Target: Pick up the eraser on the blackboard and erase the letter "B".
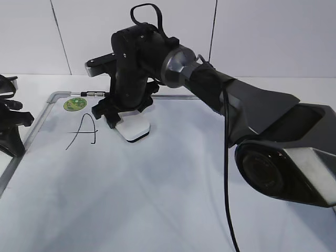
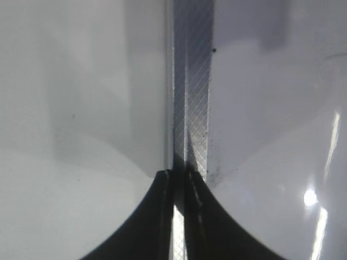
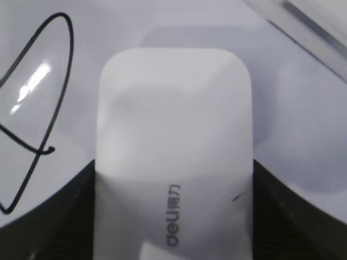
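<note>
The white eraser point(image 1: 135, 129) with grey lettering lies flat on the blackboard point(image 1: 157, 199), just right of the drawn "A" point(image 1: 86, 130). My right gripper point(image 1: 124, 116) reaches across from the right and is shut on the eraser, one finger on each long side. In the right wrist view the eraser point(image 3: 173, 130) fills the middle between the fingers point(image 3: 172, 216), with the "A" point(image 3: 40, 97) to its left. No letter "B" shows; the spot under the eraser is hidden. My left gripper point(image 2: 179, 176) is shut and empty over the board's silver frame point(image 2: 194, 108).
A round green sticker point(image 1: 74, 104) and a small black-and-silver marker point(image 1: 92, 94) lie at the board's far left corner. My left arm point(image 1: 10, 126) stands at the board's left edge. The right arm's bulky body point(image 1: 273, 152) spans the right side.
</note>
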Controlling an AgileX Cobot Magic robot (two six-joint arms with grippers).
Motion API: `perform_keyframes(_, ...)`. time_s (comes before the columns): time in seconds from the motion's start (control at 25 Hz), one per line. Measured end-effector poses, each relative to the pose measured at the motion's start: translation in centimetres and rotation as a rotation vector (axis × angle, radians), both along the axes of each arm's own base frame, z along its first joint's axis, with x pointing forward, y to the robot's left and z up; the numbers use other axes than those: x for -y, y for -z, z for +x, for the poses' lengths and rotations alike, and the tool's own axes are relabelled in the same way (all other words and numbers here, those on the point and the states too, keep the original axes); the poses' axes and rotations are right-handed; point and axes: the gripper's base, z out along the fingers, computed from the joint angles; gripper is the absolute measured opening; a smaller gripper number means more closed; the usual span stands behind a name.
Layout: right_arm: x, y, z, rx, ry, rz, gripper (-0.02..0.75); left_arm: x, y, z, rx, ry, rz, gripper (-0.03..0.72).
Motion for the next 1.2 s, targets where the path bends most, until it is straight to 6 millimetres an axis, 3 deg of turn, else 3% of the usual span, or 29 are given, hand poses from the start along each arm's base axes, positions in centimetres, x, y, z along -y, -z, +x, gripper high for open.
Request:
perform_keyframes(0.2,0.2,-1.6,-0.7,-0.037,-0.001,0.015,0.542,0.0,0.0,0.0,0.0,0.001,0.002,0.014)
perform_keyframes(0.4,0.6,-5.3,-1.2,0.004,-0.002,0.049,0.542,0.0,0.0,0.0,0.0,0.002,0.003,0.014)
perform_keyframes(0.52,1.2,-5.8,-1.9,-0.025,-0.002,0.025,0.542,0.0,0.0,0.0,0.0,0.002,0.003,0.014)
perform_keyframes(0.64,2.2,-5.5,-3.2,-0.087,0.0,-0.026,0.542,0.0,0.0,0.0,0.0,0.002,0.003,0.014)
perform_keyframes(1.0,5.7,-9.0,-7.9,-0.19,0.006,-0.038,0.542,0.0,0.0,0.0,0.0,0.002,0.003,0.014)
perform_keyframes(1.2,9.2,-8.7,-9.5,-0.311,0.08,0.025,0.542,0.0,0.0,0.0,-0.002,0.002,0.003,0.014)
